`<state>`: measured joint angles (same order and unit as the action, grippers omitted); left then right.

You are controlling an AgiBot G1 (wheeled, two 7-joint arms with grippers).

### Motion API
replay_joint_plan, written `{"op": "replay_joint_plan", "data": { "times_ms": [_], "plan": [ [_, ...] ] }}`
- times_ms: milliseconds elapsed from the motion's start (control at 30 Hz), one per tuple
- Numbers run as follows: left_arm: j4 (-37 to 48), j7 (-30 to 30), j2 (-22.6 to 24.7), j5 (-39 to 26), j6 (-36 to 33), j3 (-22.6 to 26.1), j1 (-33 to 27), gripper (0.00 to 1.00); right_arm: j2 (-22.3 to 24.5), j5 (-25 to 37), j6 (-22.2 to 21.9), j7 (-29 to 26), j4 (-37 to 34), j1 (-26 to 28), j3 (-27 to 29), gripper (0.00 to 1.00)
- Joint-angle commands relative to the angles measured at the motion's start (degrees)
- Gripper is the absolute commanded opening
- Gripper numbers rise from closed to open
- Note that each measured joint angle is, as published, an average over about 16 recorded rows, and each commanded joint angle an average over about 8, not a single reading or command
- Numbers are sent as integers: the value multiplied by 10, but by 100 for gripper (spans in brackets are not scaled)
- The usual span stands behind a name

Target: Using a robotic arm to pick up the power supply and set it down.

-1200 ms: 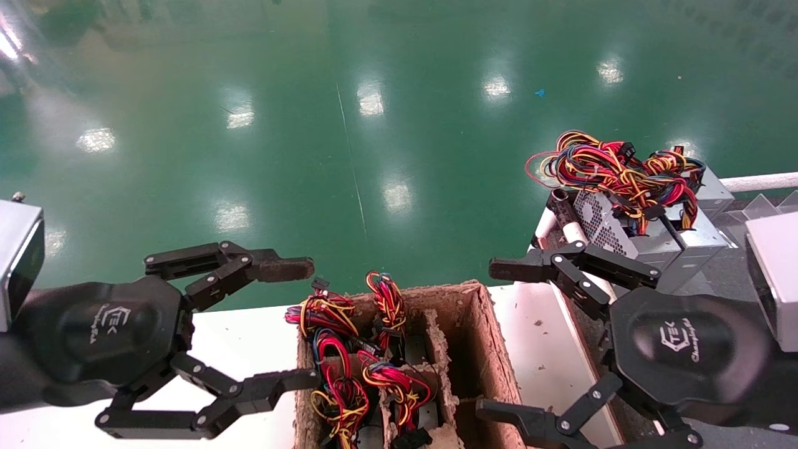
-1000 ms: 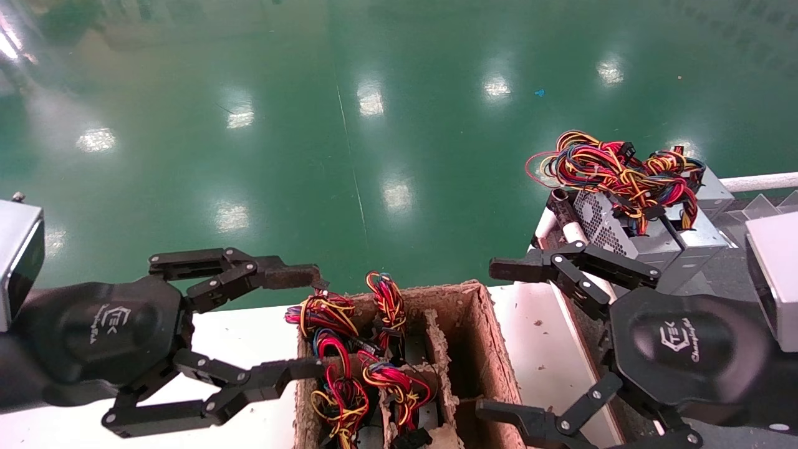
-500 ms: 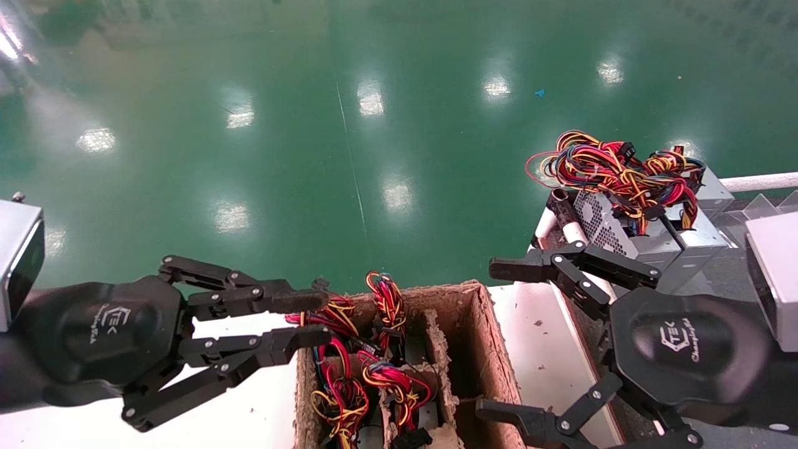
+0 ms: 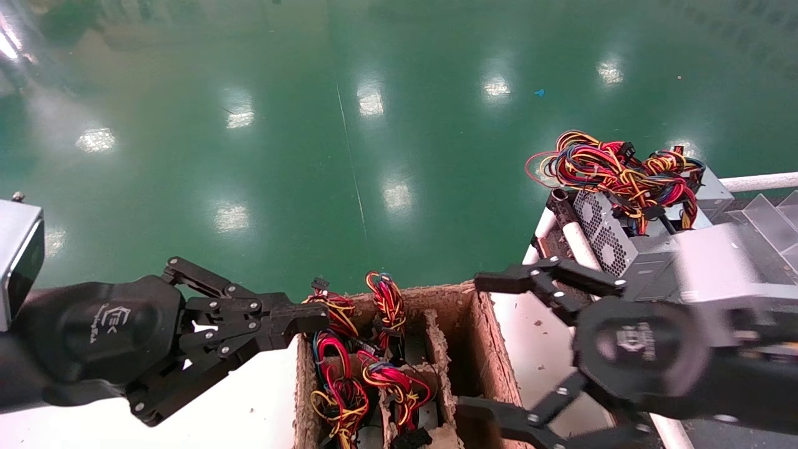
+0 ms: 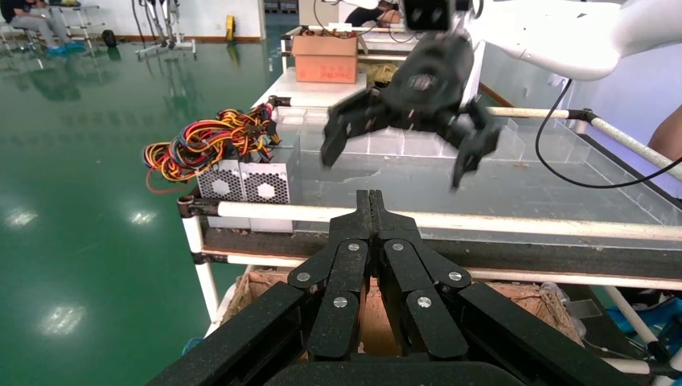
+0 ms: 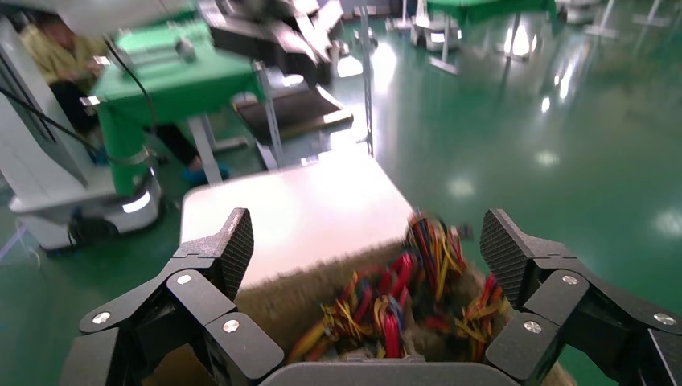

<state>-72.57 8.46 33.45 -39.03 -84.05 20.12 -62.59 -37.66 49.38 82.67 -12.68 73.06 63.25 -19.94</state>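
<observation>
Power supply (image 4: 614, 240) from the head view sits on the rack at far right, wires (image 4: 614, 165) heaped on top, while the right end effector (image 4: 483, 349) hangs spread wide just before it, above the cardboard box (image 4: 480, 312), and the left end effector (image 4: 308, 318) is pressed together at the box's left edge over the white worktop (image 4: 249, 399). From the left wrist, those fingers (image 5: 371, 217) meet flat, the power supply (image 5: 245, 183) beyond. From the right wrist, the fingers (image 6: 233, 245) stand well apart over wire bundles.
</observation>
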Motion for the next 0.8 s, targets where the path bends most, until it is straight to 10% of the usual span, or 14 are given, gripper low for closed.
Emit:
{"op": "replay_joint_plan", "data": {
  "times_ms": [33, 133, 267, 400, 800],
  "plan": [
    [0, 0, 0, 0, 0, 0, 0, 18, -8, 22, -9, -5, -1, 6, -11, 100],
    [0, 0, 0, 0, 0, 0, 0, 56, -22, 64, -25, -19, 3, 14, -33, 91],
    [0, 0, 0, 0, 0, 0, 0, 100, -45, 116, -39, -42, 0, 27, -64, 41],
    [0, 0, 0, 0, 0, 0, 0, 100, -74, 159, -47, -55, -15, 39, -92, 0],
    [0, 0, 0, 0, 0, 0, 0, 100, -134, 216, -87, -51, -46, 45, -122, 0]
  ]
}}
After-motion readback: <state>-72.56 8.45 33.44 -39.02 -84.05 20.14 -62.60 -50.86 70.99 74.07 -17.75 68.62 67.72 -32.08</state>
